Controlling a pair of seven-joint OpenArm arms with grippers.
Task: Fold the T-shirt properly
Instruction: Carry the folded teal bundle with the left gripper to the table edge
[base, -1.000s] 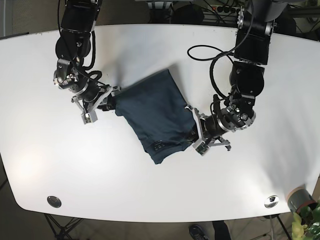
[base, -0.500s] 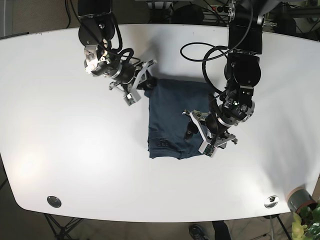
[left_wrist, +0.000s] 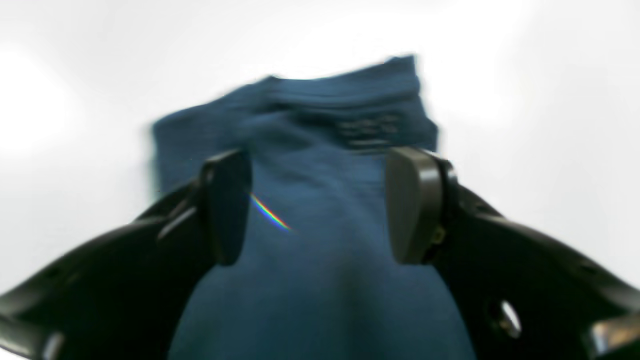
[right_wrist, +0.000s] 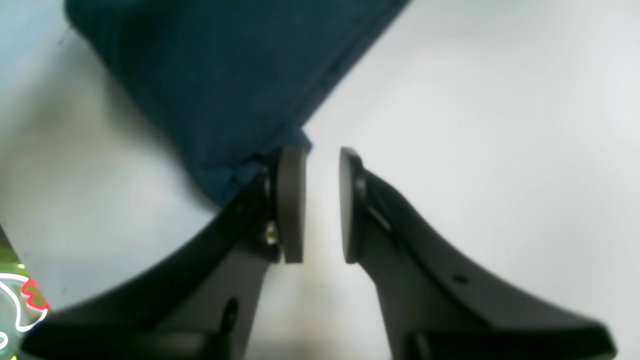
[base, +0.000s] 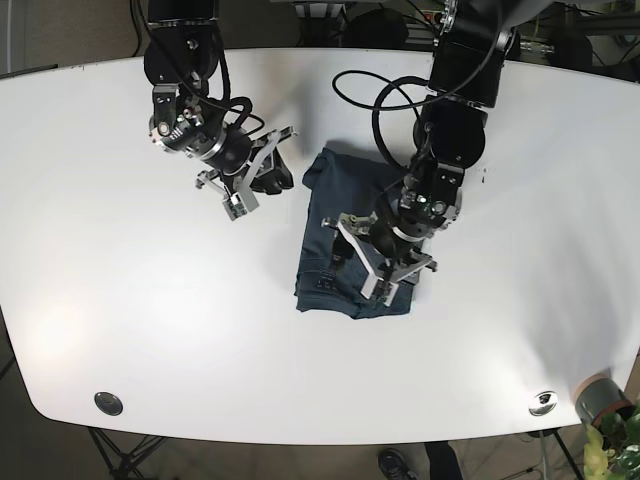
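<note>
Lying mid-table as a compact folded rectangle, the T-shirt (base: 350, 240) looks nearly finished; the left gripper (left_wrist: 320, 205) hovers over it, spread apart, empty; the right gripper (right_wrist: 322, 205), slightly parted, grips nothing beside its corner.

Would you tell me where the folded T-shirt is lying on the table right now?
In the base view the T-shirt lies just right of the white table's centre, under the open left gripper, with the right gripper off its upper-left corner.
</note>
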